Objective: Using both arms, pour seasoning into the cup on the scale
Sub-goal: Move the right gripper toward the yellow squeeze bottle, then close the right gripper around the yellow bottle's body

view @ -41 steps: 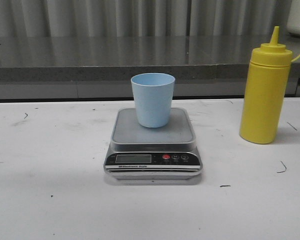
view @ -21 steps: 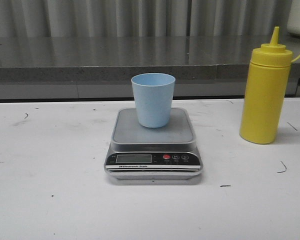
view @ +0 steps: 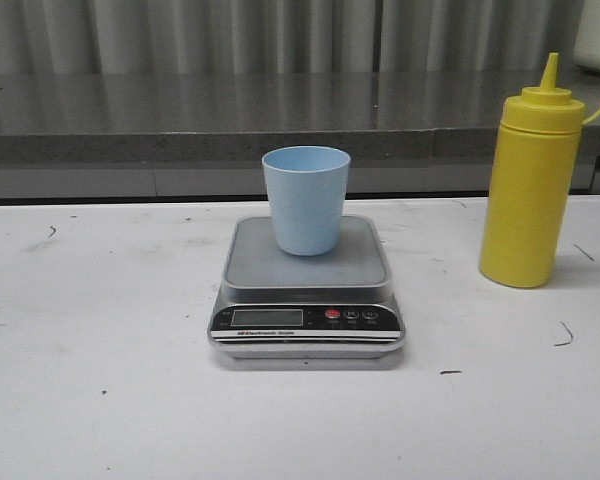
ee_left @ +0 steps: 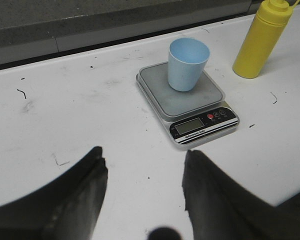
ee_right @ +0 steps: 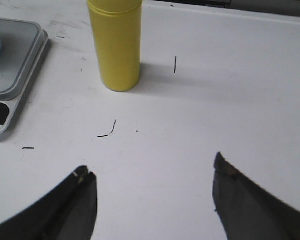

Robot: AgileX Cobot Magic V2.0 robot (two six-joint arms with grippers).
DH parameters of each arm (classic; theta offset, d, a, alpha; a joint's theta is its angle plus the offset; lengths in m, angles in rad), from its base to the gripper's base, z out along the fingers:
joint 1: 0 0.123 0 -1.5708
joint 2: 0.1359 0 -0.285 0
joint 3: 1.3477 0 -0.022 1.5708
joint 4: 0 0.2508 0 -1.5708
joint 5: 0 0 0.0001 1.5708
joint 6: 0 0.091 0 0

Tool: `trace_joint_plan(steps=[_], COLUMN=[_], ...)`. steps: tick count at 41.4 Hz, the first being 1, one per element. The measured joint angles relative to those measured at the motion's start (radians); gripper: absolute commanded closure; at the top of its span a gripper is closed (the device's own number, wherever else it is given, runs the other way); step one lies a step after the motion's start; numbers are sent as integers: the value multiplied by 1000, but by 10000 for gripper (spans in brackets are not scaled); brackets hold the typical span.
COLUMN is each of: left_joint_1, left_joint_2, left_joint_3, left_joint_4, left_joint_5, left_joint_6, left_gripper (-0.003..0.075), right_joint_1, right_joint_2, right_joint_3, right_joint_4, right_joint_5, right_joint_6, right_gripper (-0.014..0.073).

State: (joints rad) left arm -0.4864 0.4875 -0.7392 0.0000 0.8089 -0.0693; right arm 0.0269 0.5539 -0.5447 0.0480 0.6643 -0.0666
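Note:
A light blue cup [view: 306,200] stands upright on the silver-grey scale [view: 306,290] at the table's middle; both also show in the left wrist view, the cup [ee_left: 188,64] on the scale [ee_left: 190,102]. The yellow seasoning bottle [view: 531,180] stands upright to the right of the scale, capped, and shows in both wrist views [ee_left: 261,40] [ee_right: 115,42]. My left gripper [ee_left: 145,160] hangs open over bare table short of the scale. My right gripper [ee_right: 152,167] is open wide over bare table, short of the bottle. Neither gripper shows in the front view.
A grey ledge [view: 180,130] with a corrugated wall behind it runs along the table's far edge. The white table top [view: 100,330] carries small dark scuff marks. A white object [view: 598,35] sits at the far right on the ledge.

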Motion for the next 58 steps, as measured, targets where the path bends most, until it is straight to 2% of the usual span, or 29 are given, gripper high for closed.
trace_joint_plan(steps=[3, 11, 17, 30, 37, 42, 46, 58], left_joint_1=[0, 0, 0, 0, 0, 0, 0, 0], left_joint_2=[0, 0, 0, 0, 0, 0, 0, 0], left_joint_3=[0, 0, 0, 0, 0, 0, 0, 0], left_joint_4=[0, 0, 0, 0, 0, 0, 0, 0], left_joint_5=[0, 0, 0, 0, 0, 0, 0, 0], left_joint_6=[2, 2, 2, 2, 2, 2, 2, 4], left_gripper=[365, 365, 365, 365, 365, 365, 365, 365], right_joint_1=[0, 0, 0, 6, 70, 105, 119, 145], right_joint_2=[0, 0, 25, 257, 421, 512, 554, 632], right_joint_3=[0, -2, -64, -216, -225, -225, -187, 78], right_joint_4=[17, 36, 49, 65, 65, 66, 70, 93], right_joint_5=[0, -10, -5, 51, 61, 38, -78, -703], right_joint_6=[-31, -60, -64, -101, -108, -63, -31, -16], right_gripper=[-16, -17, -17, -17, -17, -17, -17, -17])
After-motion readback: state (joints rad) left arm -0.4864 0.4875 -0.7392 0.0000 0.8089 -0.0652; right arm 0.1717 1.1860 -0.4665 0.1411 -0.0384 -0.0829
